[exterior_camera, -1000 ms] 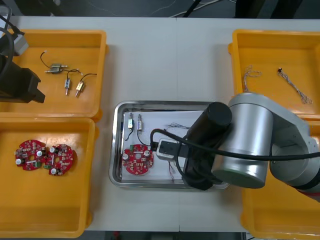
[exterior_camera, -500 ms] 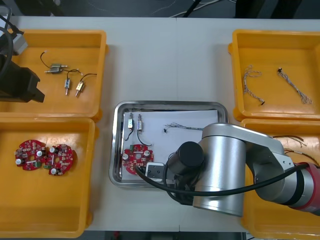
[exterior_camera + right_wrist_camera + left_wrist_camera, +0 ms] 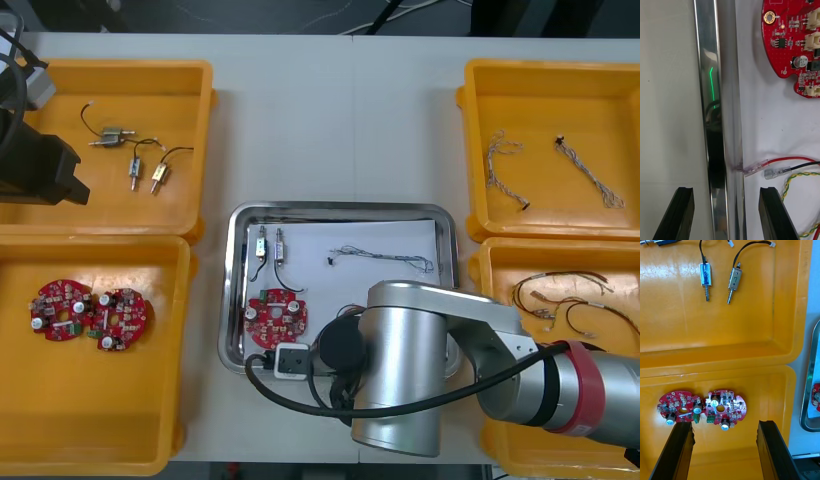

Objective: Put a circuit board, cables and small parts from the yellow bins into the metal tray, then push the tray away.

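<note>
1. The right jaws are released and hold nothing. They straddle the near rim of the shiny metal tray (image 3: 720,112), with one black finger (image 3: 679,213) over the light surface (image 3: 670,93) and the other over the tray's white inside.
2. In the tray lie a round red circuit board (image 3: 276,320), two small metal parts (image 3: 271,243) and a thin twisted cable (image 3: 385,257).
3. The left jaws hang released near two more red boards (image 3: 726,408) in a yellow bin (image 3: 752,390).

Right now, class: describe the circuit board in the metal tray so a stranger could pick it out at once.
Find the metal tray between the yellow bins. Its near left corner, by the right hand, holds one round red circuit board. It lies alone; two others share a bin.
</note>
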`<control>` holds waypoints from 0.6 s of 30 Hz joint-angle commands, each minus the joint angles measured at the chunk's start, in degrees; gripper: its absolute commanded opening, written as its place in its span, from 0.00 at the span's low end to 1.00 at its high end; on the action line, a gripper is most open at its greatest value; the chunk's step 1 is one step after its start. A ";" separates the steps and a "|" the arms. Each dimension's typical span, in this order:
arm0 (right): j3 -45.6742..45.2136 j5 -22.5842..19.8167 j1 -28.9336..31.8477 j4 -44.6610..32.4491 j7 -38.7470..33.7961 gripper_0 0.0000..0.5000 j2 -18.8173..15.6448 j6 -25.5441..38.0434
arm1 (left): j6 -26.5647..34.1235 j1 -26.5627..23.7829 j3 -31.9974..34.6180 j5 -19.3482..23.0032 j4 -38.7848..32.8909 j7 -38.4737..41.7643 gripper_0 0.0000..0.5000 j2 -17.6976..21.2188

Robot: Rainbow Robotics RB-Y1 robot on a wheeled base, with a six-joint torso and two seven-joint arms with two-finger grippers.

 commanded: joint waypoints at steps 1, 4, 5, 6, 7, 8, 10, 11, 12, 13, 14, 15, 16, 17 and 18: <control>2.63 1.92 -1.84 0.57 0.52 1.00 2.00 -1.44 | 0.37 0.58 1.87 -0.26 -1.85 -3.73 1.00 2.55; 2.72 1.83 -1.84 1.19 0.61 1.00 2.35 -1.53 | 0.37 0.66 1.87 -0.26 -1.85 -3.65 1.00 2.55; 2.72 1.83 -1.84 1.36 0.69 1.00 2.62 -1.53 | 0.37 0.66 1.87 -0.26 -1.85 -3.65 1.00 2.55; 2.72 1.83 -1.84 1.54 0.61 1.00 2.71 -1.53 | 0.37 0.66 1.87 -0.26 -1.85 -3.73 1.00 2.55; 2.90 2.01 -1.84 1.80 0.52 1.00 2.79 -1.53 | 0.37 0.66 1.87 -0.26 -1.85 -3.73 1.00 2.55; 2.99 2.10 -1.84 1.89 0.52 1.00 2.88 -1.62 | 0.37 0.66 1.87 -0.26 -1.85 -3.82 1.00 2.55; 3.34 2.36 -1.84 2.33 0.52 1.00 2.97 -2.06 | 0.37 0.75 1.87 -0.26 -1.85 -3.73 1.00 2.55; 3.60 2.63 -1.84 2.59 0.43 1.00 2.97 -2.41 | 0.37 0.75 1.87 -0.26 -1.93 -3.73 1.00 2.55; 3.60 2.63 -1.84 2.77 0.43 1.00 2.97 -2.59 | 0.37 0.75 1.87 -0.26 -1.93 -3.73 1.00 2.55; 3.69 2.71 -1.84 2.86 0.43 1.00 2.97 -2.59 | 0.37 0.75 1.87 -0.26 -2.02 -3.73 1.00 2.55; 3.60 2.71 -1.84 2.86 0.43 0.99 2.97 -2.59 | 0.37 0.75 1.87 -0.26 -2.02 -3.82 1.00 2.46; 3.60 2.89 -1.84 2.86 0.43 0.90 2.97 -2.68 | 0.37 0.75 1.87 -0.26 -2.02 -3.82 1.00 2.55; 3.60 2.98 -1.84 2.86 0.52 0.82 2.97 -2.68 | 0.37 0.84 1.87 -0.26 -2.11 -3.82 1.00 2.55; 3.69 2.98 -1.84 2.86 0.61 0.77 2.97 -2.59 | 0.37 0.84 1.87 -0.26 -2.11 -3.82 1.00 2.55; 3.69 3.06 -1.92 2.86 0.52 0.66 2.97 -2.59 | 0.37 0.84 1.87 -0.26 -2.11 -3.82 1.00 2.55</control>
